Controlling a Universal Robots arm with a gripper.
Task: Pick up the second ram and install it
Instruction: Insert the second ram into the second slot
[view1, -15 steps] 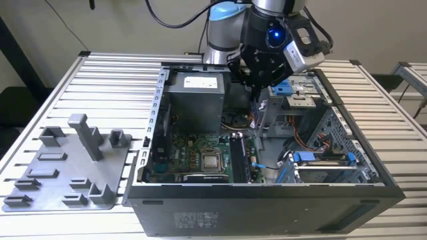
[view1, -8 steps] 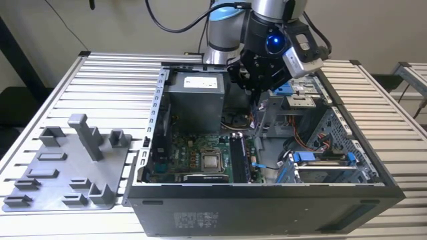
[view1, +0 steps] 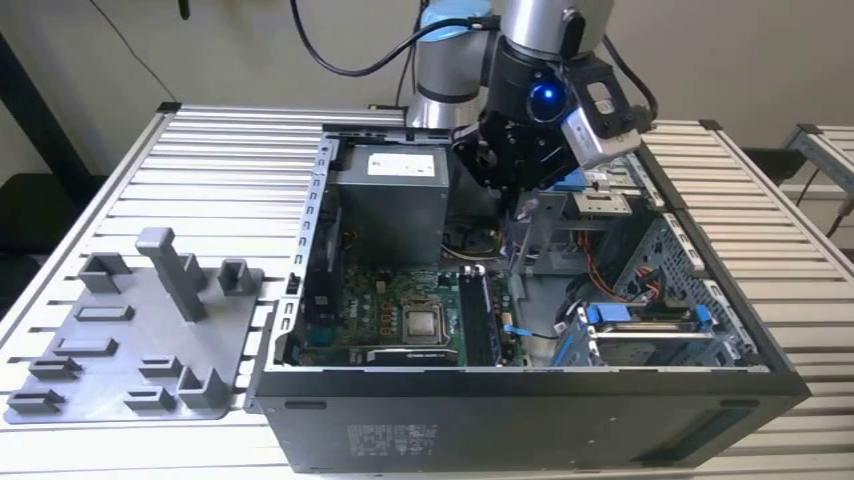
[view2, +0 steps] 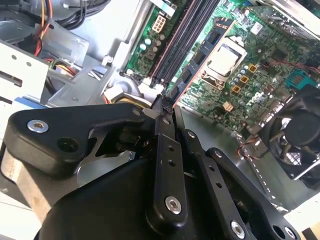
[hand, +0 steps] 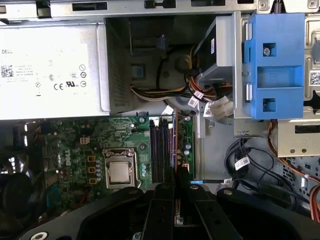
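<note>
My gripper (view1: 511, 185) hangs over the open computer case, above its far half. In both wrist views the fingers meet at their tips, gripper (view2: 166, 102) (hand: 177, 177) shut, with a ram stick between them. Below the tips lie the long black sockets of the green motherboard (view1: 387, 300). The long dark ram stick (view1: 475, 315) is held on edge above the sockets, and its thin edge shows in both wrist views (hand: 174, 145) (view2: 172, 55). The gripper is above it and holding it. I cannot tell whether this stick is the second ram.
A grey tray (view1: 134, 340) with plastic blocks lies on the slatted table at the exterior view's left. Inside the case are the grey power supply (view1: 387, 190), the bare processor (view1: 424, 322), cable bundles and a drive cage with a blue bracket (hand: 275, 65).
</note>
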